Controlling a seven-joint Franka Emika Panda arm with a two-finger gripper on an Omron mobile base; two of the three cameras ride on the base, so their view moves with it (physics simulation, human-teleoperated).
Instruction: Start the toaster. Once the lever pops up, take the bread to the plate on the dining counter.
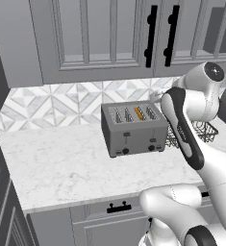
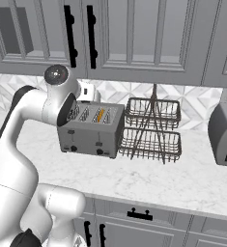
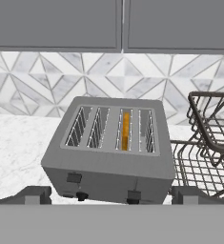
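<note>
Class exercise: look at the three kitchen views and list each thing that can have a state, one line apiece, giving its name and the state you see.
toaster: upright on the marble counter, one slot loaded.
bread: standing in the third slot from the left.
gripper: open, fingers apart, holding nothing, in front of the toaster.
wire rack: empty, right of the toaster.
upper cabinets: doors closed.
drawer: closed.

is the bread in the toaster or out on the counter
In. The orange bread stands down in the third slot from the left of the toaster, its top edge about level with the slot opening.
</note>
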